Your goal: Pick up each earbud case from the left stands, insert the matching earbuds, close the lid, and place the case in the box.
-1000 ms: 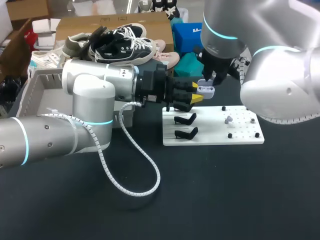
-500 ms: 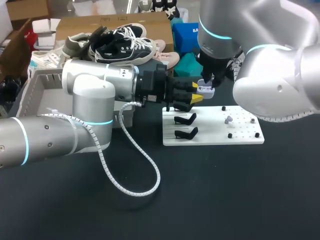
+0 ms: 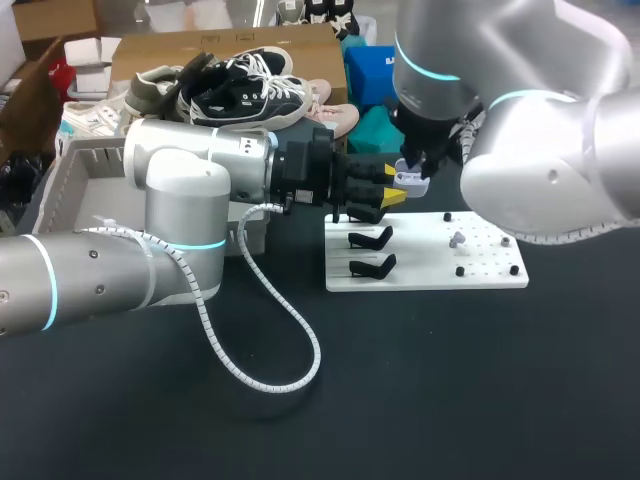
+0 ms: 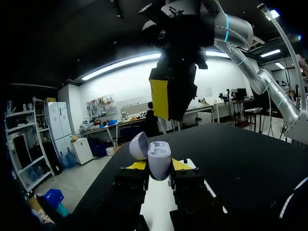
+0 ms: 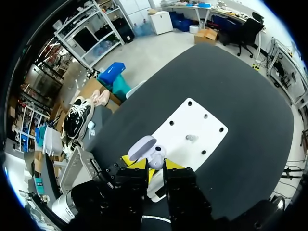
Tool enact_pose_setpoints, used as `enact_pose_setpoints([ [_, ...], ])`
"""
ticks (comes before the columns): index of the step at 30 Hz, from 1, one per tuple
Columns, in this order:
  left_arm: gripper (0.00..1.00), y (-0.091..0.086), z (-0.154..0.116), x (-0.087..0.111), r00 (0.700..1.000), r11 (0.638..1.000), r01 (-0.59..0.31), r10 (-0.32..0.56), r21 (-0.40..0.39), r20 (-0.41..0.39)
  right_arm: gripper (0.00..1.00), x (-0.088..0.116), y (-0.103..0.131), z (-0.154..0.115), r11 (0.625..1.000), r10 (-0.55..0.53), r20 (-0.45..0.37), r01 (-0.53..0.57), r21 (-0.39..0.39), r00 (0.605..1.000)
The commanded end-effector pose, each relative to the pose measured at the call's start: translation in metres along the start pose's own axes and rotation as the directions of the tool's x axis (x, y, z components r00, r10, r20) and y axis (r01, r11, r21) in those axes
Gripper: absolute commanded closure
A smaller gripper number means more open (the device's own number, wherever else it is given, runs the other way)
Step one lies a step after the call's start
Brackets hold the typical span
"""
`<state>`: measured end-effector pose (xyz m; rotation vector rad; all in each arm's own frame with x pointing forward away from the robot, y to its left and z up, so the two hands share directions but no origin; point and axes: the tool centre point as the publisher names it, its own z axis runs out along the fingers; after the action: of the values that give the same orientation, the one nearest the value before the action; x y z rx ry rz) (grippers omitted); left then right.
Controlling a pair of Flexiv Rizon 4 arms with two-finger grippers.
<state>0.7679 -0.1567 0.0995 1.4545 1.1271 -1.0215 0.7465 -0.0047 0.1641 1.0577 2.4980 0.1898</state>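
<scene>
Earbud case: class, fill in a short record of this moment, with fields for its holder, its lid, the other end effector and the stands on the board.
Holder: left end effector, shut on the earbud case from two sides
Lid: the lid is open, tipped back from the case body
Other arm: right end effector hangs just above the open case
Stands: two black stands on the white board, both bare
</scene>
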Motion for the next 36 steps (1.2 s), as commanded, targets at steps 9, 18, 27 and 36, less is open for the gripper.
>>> enact_pose_setpoints([
  [9,1.00,0.000,0.000,0.001,1.000,1.000,-0.002,0.002,0.000,0.002,1.00,0.000,0.002,0.008,1.000,0.008,-0.001,-0.008,-0.004,1.000],
  [18,1.00,0.000,0.000,0.001,1.000,1.000,-0.002,0.002,0.000,0.002,1.00,-0.002,0.003,0.011,1.000,0.008,-0.005,-0.008,-0.001,1.000],
  [27,1.00,0.000,0.000,0.001,1.000,1.000,-0.002,0.002,0.000,0.002,1.00,-0.002,0.005,0.014,1.000,0.009,-0.008,-0.009,0.002,1.000],
  [36,1.00,0.000,0.000,0.001,1.000,1.000,-0.002,0.002,0.000,0.002,1.00,-0.003,0.008,0.017,1.000,0.003,-0.011,-0.003,0.009,1.000],
])
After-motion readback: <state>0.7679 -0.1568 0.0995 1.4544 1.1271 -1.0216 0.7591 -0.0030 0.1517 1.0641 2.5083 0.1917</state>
